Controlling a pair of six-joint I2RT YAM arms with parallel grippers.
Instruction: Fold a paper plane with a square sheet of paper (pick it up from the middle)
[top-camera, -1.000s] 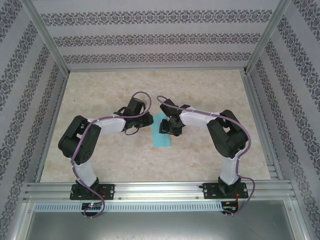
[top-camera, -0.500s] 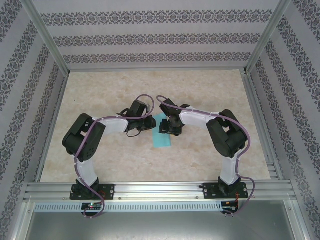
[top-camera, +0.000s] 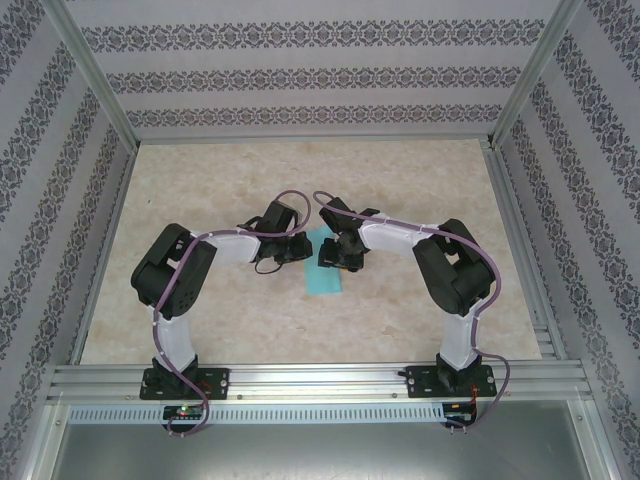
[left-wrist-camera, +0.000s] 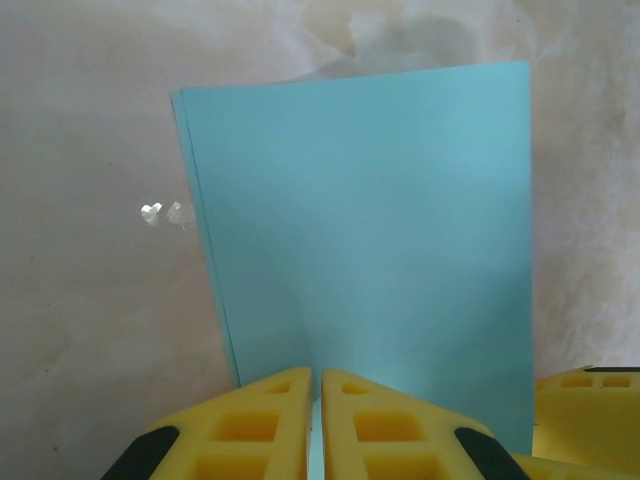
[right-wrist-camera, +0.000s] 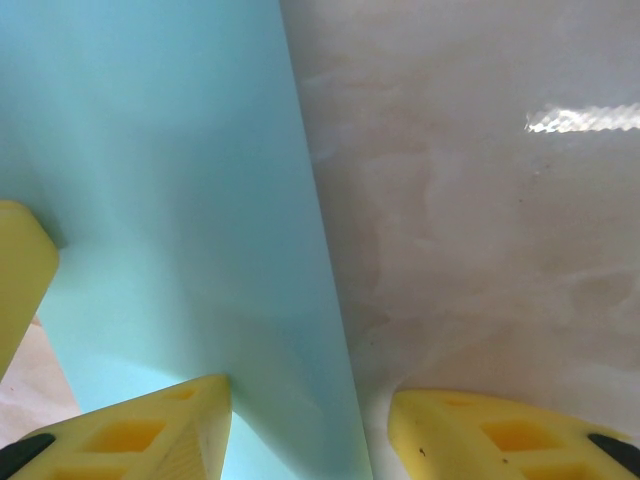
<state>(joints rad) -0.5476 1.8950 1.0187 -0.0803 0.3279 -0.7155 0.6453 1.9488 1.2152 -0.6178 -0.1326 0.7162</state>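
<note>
- Left wrist: turquoise square sheet of paper (left-wrist-camera: 370, 220) halved, dart folds apparently pending
- left gripper (left-wrist-camera: 316, 385) pressed together near its edge, right gripper (right-wrist-camera: 308, 400) spread astride it

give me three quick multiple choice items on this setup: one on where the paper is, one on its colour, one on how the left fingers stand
1. Where does the paper lie on the table?
A) near the middle, between the left gripper and the right gripper
B) at its far left corner
C) at its near right corner

2. What colour is the paper?
A) white
B) turquoise
C) red

3. How do the left gripper's fingers stand?
A) spread wide apart
B) shut together
C) one above the other

Answers:
1 A: the top view shows it lying between the two wrists.
2 B: it looks turquoise in all three views.
3 B: the left wrist view shows the two yellow fingers almost touching over the paper's left part.
</note>
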